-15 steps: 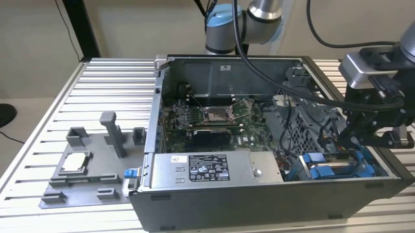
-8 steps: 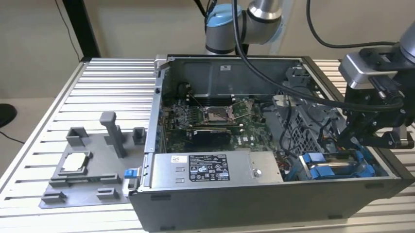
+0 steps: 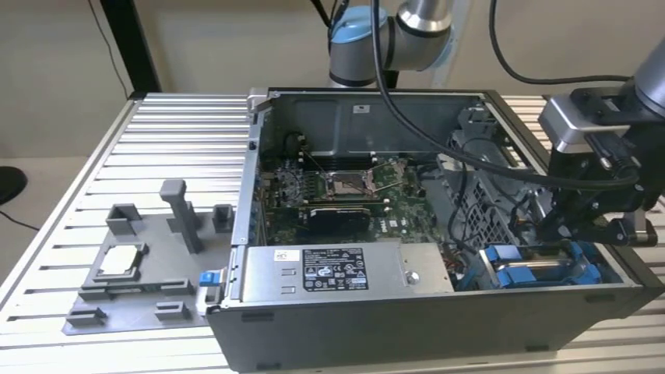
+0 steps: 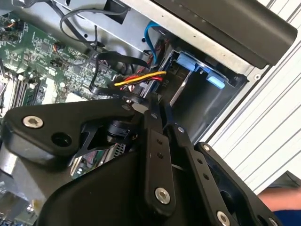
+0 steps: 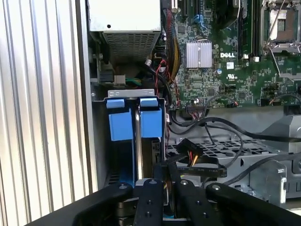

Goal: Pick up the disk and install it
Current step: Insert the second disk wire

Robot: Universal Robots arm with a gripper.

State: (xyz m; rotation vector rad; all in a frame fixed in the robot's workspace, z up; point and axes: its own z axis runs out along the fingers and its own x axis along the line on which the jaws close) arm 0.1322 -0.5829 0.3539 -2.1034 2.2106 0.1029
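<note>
- Exterior view: open computer case [image 3: 416, 327] lies on a slatted aluminium table [image 3: 114, 164]; the arm reaches in from the exterior view's right, gripper [image 3: 582, 222] low over the drive bay in the case's near corner on that side.
- The disk [image 3: 525, 274] stands on edge in that bay — blue carrier frame and tabs show just beside the gripper, silver body between the blue parts.
- First wrist view: two blue carrier tabs [image 5: 135, 123] sit side by side in the bay with a thin metal edge between them; the black fingers [image 5: 149, 202] stand close together, nearly touching, right over the carrier's near end. Whether they pinch it — cannot tell.
- Second wrist view: fingers [image 4: 157, 155] narrowly spaced, blue carrier [image 4: 197, 68] beyond them against the case wall; red-yellow wire bundle [image 4: 141, 79] runs across just beside.
- Power-supply box [image 3: 343, 269] with white label lies along the near case edge, motherboard [image 3: 343, 187] behind it.
- Grey fixture tray [image 3: 135, 273] rests on the table at the exterior view's left, right beside the case.
</note>
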